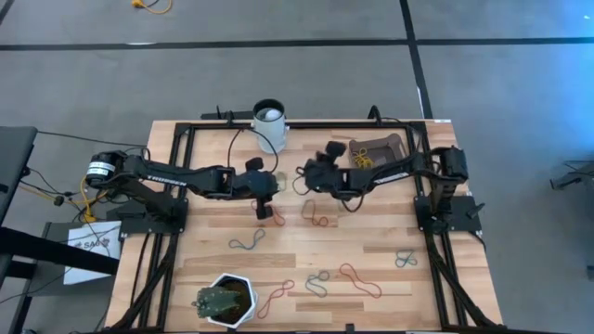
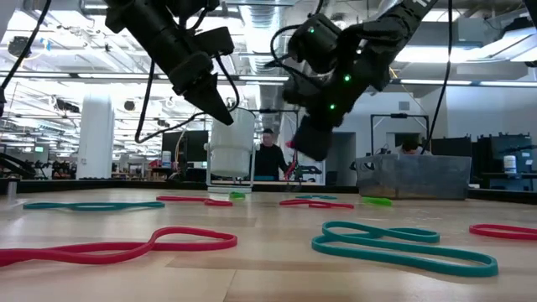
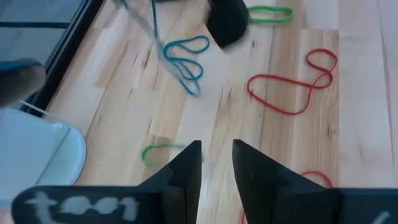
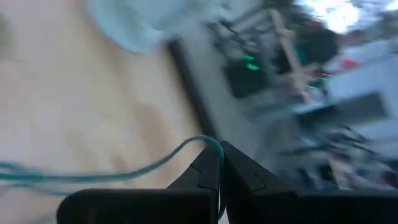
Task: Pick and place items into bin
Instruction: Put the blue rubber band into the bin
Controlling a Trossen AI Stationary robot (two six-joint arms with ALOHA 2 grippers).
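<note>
Rubber bands in red, green and teal lie scattered on the wooden table point(image 1: 390, 232), among them a teal band point(image 1: 247, 243) and a red one point(image 1: 360, 278). The dark bin point(image 1: 390, 144) stands at the far right with a few bands inside. My right gripper point(image 4: 219, 155), left of the bin in the high view point(image 1: 308, 174), is shut on a teal band point(image 4: 124, 167). My left gripper point(image 3: 216, 155) hovers open above the table's middle point(image 1: 264, 206), with nothing between its fingers; a green band point(image 3: 158, 152) lies just beside them. My right gripper pinches the teal band at one bend of its loop point(image 4: 210, 142), between the ends of its two fingers. The rest of the band trails away from the fingers in a slack curve. Whether its far end lies on the table I cannot tell.
A white cup point(image 1: 269, 125) stands at the far edge, near both grippers. A white hexagonal plant pot point(image 1: 227, 299) sits at the near left edge. Black frame rails point(image 1: 436, 269) run along the table's sides. A person point(image 2: 268, 159) stands in the room behind.
</note>
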